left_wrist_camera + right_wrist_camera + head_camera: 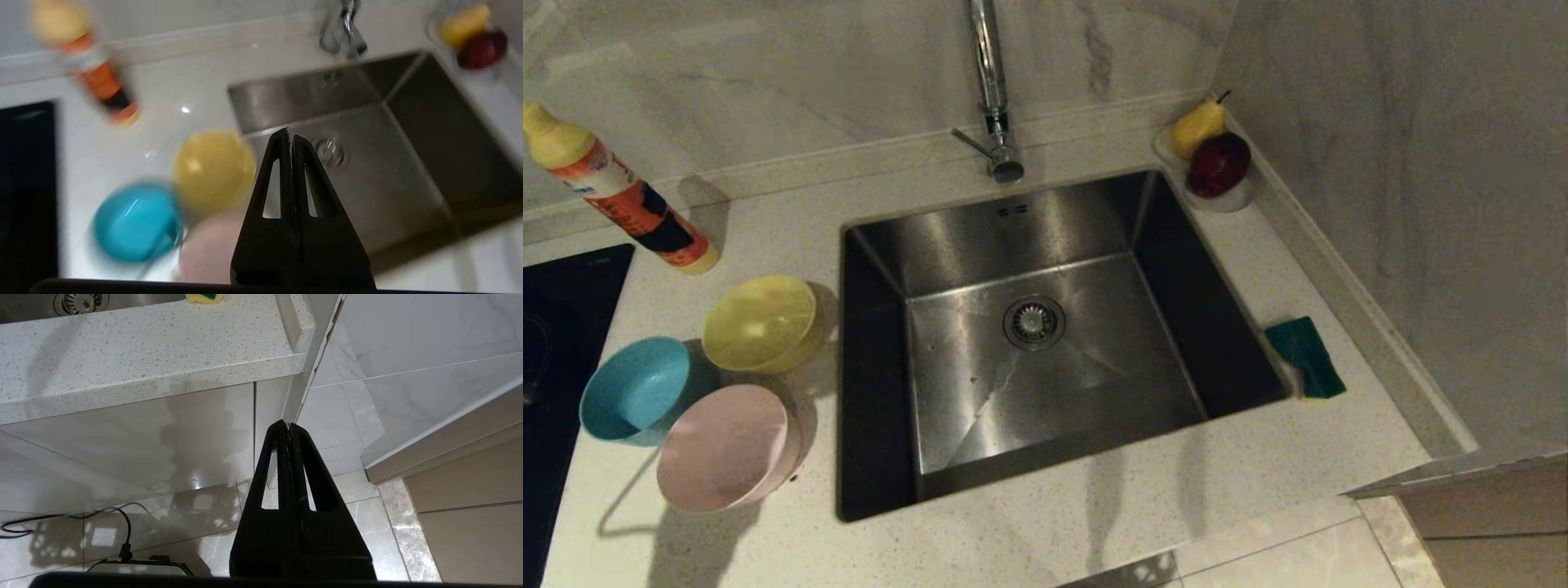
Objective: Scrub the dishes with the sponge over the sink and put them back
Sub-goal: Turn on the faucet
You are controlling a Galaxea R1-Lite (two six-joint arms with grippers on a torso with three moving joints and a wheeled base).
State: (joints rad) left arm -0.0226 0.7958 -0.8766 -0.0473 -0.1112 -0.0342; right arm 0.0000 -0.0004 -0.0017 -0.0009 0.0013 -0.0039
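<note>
Detergent bottle (621, 192) behind bowls (760, 322)

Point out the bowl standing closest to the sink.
The pale yellow bowl: it sits right beside the sink, while the blue bowl and pink bowl stand farther off.

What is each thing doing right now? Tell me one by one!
Yellow bowl: tilted on the counter, empty.
Blue bowl: tilted on the counter, empty.
Pink bowl: tilted on the counter, empty.
Sponge: lying on the counter beside the sink, green side up.
Sink: empty.
Tap: no water running.
Left pincer: shut, holding nothing.
Right pincer: shut, below the counter edge.
</note>
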